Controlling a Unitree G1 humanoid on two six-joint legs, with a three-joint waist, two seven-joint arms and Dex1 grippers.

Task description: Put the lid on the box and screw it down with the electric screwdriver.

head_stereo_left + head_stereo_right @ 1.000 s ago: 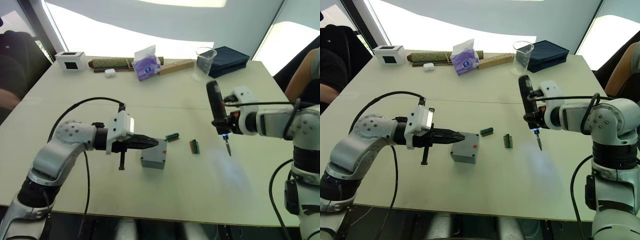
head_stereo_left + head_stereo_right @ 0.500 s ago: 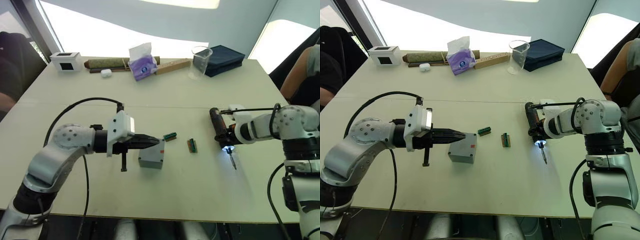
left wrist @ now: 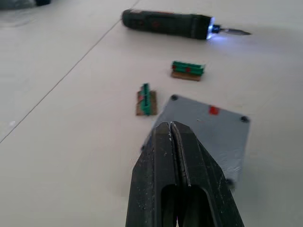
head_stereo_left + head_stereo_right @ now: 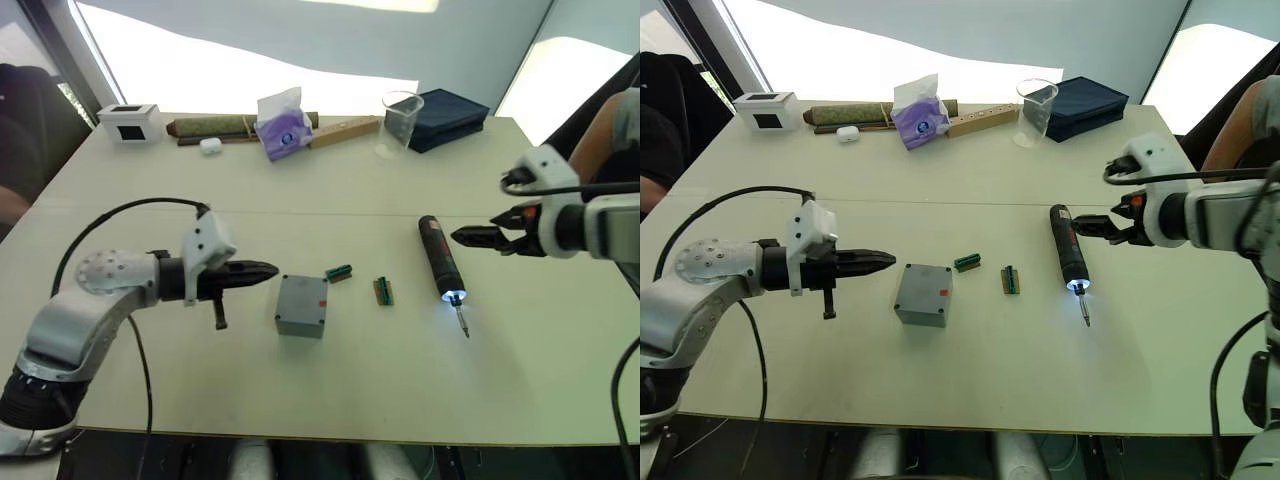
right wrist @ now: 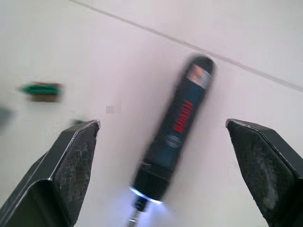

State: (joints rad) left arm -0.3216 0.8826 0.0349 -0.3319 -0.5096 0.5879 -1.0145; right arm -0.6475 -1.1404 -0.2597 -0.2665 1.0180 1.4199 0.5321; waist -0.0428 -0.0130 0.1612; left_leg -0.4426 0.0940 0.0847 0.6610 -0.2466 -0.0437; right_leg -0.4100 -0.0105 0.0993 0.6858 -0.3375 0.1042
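1. the lid [image 4: 924, 289] sits on top of the box [image 4: 919, 312], grey on grey, its small red mark facing up, and the pair rests on the bench [image 4: 970, 390] a little left of centre.
2. dark spots show at the lid's corners in the left wrist view; i cannot tell whether they are screws or bare holes.
3. the electric screwdriver [image 4: 1067, 256] lies flat on the bench to the right of the box, well apart from it, its metal bit pointing toward the near edge and the small light near its tip glowing.
4. between the box and the screwdriver lie two small green circuit boards [image 4: 1012, 280], apart from each other and from both.
5. the left gripper [image 4: 880, 261] hangs just left of the box, its two black fingers pressed together with nothing between them, its tip close to the lid but not touching it.
6. the right gripper [image 4: 1092, 226] hovers just right of the screwdriver's rear end, fingers spread wide and empty; in the right wrist view the tool lies between the two parted fingers [image 5: 71, 156], clear of them.
7. along the far edge stand a white box with a black window [image 4: 762, 110], a purple tissue pack [image 4: 919, 112], a clear plastic cup [image 4: 1035, 113] and a dark blue case [image 4: 1088, 106].
8. a person's arm [image 4: 1235, 135] shows at the right edge.
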